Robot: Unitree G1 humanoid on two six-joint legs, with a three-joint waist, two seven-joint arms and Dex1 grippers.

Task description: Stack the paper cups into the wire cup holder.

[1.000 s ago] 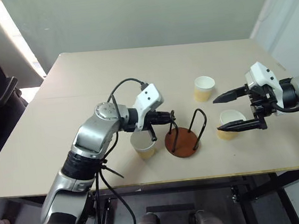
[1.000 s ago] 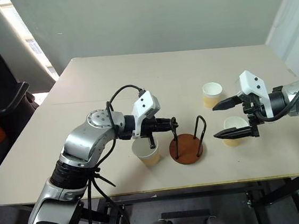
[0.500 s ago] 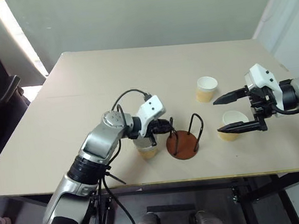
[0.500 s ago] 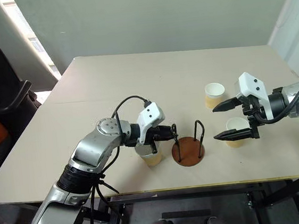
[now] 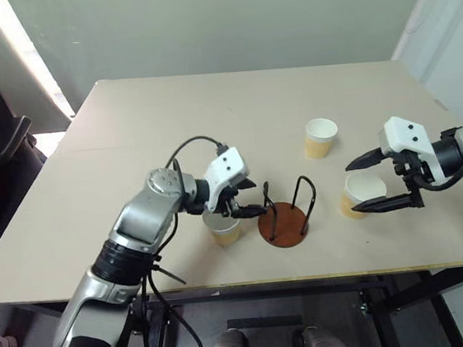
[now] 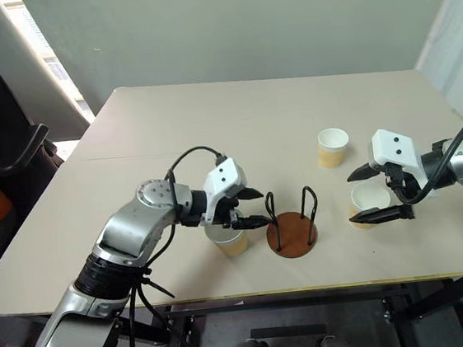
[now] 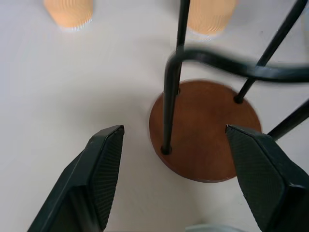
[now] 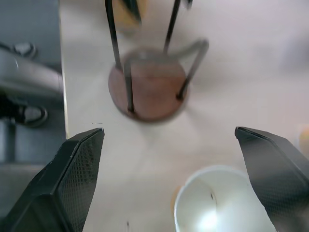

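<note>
Hands, left (image 5: 253,198) and right (image 5: 367,182), spread apart; cups (image 5: 320,137) carry no readable writing.

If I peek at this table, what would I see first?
Probably the wire cup holder, a brown disc with two black wire loops near the table's front edge, with nothing in it. The left gripper hangs open above a paper cup just to its left, and the right gripper is open around another cup on its right. A third cup stands farther back.
</note>
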